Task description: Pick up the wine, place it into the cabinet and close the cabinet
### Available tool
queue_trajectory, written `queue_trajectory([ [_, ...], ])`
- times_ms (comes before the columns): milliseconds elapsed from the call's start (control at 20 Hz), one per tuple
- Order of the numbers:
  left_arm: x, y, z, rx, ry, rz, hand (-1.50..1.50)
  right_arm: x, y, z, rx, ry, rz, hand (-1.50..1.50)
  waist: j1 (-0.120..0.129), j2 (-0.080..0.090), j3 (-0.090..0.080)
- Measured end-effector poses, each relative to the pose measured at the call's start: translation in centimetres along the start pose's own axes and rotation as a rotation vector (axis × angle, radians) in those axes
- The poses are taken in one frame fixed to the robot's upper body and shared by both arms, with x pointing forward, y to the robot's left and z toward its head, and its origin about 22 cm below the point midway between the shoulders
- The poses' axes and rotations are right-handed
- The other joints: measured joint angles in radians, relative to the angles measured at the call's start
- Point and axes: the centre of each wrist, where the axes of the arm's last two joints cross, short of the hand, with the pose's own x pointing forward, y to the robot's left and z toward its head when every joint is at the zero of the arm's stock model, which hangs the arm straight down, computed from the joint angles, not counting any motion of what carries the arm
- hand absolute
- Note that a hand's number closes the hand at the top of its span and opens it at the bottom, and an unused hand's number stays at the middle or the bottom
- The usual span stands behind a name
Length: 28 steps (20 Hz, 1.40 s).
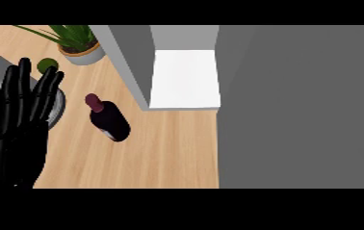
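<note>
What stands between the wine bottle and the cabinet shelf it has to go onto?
The cabinet's left side wall: the wine bottle sits on the counter to its left, the white shelf to its right. Nothing else visible is in the way.

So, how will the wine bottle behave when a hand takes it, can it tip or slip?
The wine bottle looks rigid and smooth-sided, so a grip may slide on it. Its round body and narrow neck suggest that a sideways push would tip it or let it roll. Its stout body probably makes it rather heavy.
</note>
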Motion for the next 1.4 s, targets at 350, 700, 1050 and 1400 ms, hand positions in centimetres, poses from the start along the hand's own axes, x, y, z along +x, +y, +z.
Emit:
queue_trajectory([
  [350, -1.8, -4.7, -0.6, 0.060, 0.072, -0.048, -1.50, 1.4, 0.7, 2.6, 0.086, 0.015, -0.030, -1.50, 0.001, 0.009, 0.015],
  [700, -1.6, -10.7, -0.6, 0.122, 0.191, 0.121, -1.50, 3.1, 0.7, 4.0, 0.247, 0.104, -0.108, -1.50, 0.002, 0.011, 0.017],
  [1050, 0.9, -15.4, -2.0, 0.133, 0.201, 0.155, -1.50, 5.4, 0.3, 4.0, 0.277, 0.124, -0.122, -1.50, 0.010, 0.010, 0.018],
  [1400, 2.9, -17.1, -2.6, 0.157, 0.196, 0.167, -1.50, 6.6, 0.7, 3.4, 0.274, 0.161, -0.118, -1.50, 0.014, 0.009, 0.018],
])
